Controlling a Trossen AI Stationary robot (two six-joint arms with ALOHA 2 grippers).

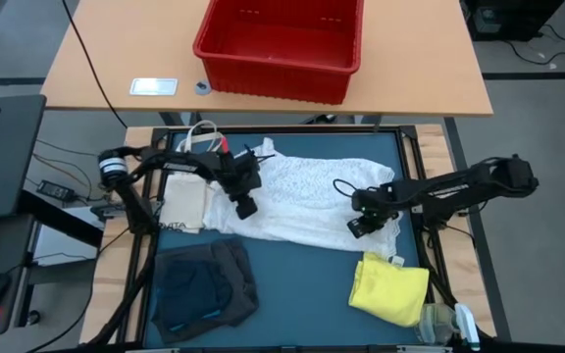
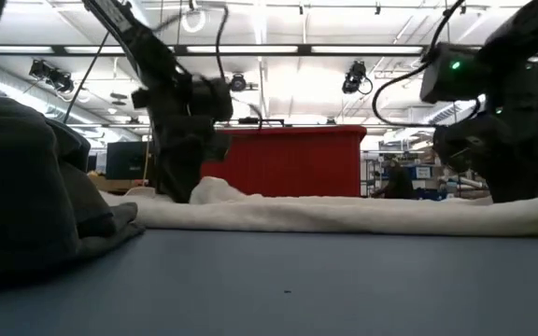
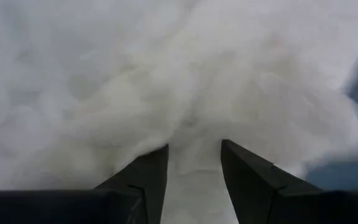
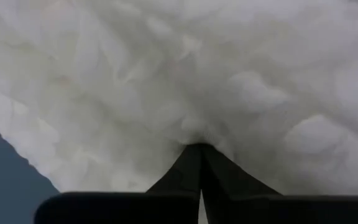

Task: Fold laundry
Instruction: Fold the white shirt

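White garment (image 1: 307, 201) spread across centre of high view on blue table (image 1: 302, 294), between both grippers. Left gripper (image 1: 246, 208) set at garment's left edge, fingers apart with a fold of cloth between them in left wrist view, fingers (image 3: 143, 180) flanking white fabric; grip judged partial, not yet firm. Right gripper (image 1: 358, 227) at garment's lower right edge, fingers pressed together in right wrist view, tips (image 4: 199, 163) buried in cloth; judged pinched on a thin layer. Dark grey garment (image 1: 204, 282) heaped at lower left, yellow garment (image 1: 390, 287) at lower right, cream tote (image 1: 185, 204) just left of left gripper, red bin (image 1: 280, 44) on wooden table at top. Risks, as judged: left side slipping free on lift because jaws not closed; lacy cloth snagging on fingertips; uneven lift dragging hem over yellow garment; tote handles caught by left arm. Writing: dark print along tote's lower edge, only partly readable; none legible elsewhere.
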